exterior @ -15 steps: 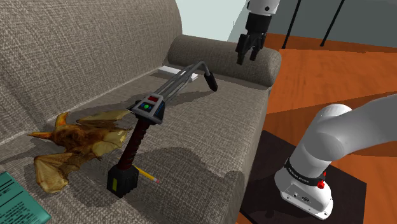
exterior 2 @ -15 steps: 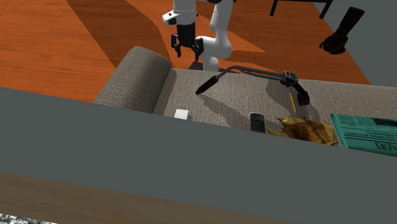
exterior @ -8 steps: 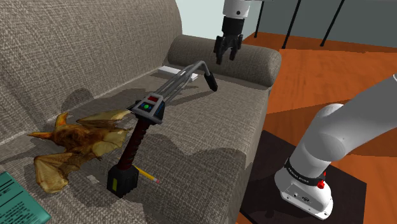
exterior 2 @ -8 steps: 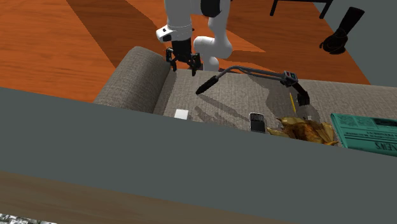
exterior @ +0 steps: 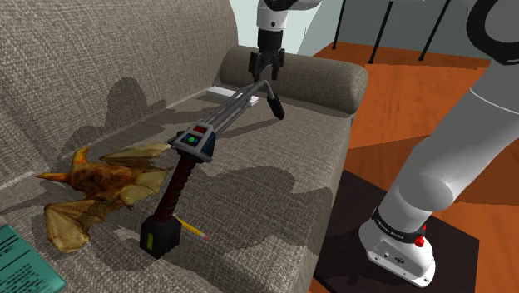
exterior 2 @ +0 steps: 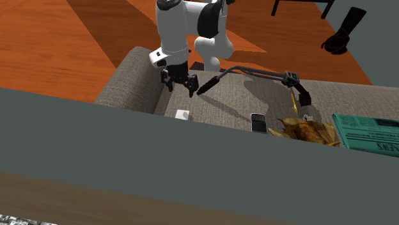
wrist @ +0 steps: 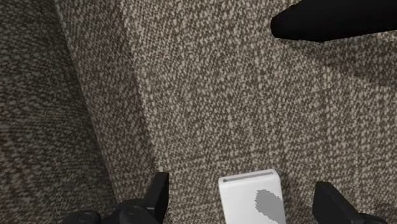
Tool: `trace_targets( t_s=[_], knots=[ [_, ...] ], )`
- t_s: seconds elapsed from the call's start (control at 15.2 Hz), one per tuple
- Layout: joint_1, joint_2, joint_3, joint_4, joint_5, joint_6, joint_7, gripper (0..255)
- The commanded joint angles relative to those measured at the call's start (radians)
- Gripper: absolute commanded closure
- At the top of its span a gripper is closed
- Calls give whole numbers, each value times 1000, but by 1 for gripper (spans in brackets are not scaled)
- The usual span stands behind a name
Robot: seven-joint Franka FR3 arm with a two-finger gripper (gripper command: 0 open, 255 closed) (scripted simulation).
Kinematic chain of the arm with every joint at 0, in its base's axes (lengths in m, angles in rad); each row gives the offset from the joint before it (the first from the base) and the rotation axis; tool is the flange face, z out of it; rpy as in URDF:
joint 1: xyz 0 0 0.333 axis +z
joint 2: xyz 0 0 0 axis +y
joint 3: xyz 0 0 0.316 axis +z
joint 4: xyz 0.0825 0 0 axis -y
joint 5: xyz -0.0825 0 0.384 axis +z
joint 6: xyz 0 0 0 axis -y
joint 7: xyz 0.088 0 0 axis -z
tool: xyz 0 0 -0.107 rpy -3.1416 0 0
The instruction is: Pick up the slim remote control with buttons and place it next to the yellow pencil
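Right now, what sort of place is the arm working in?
Probably a living room: a grey fabric sofa with a rolled armrest, an orange wooden floor, and household clutter such as a teal newspaper on the seat.

Even bright light; arm's soft shadow on sofa (exterior: pixel 274 158).

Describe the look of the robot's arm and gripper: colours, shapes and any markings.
The arm is glossy white, built of thick rounded links with dark joints. Its base carries a small red mark. The gripper is all black, with two short, blunt fingers.
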Motion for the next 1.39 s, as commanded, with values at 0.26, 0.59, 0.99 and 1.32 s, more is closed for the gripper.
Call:
trace_targets(
  t_s=[0.26, 0.59, 0.99, 1.32],
  knots=[
    [22, 256, 25, 259, -22, -17, 20, 0],
    [48, 488, 37, 543, -48, -81, 33, 0],
    [48, 479, 37, 449, -47, 5, 33, 0],
    [48, 479, 37, 427, -47, 26, 33, 0]
  ],
)
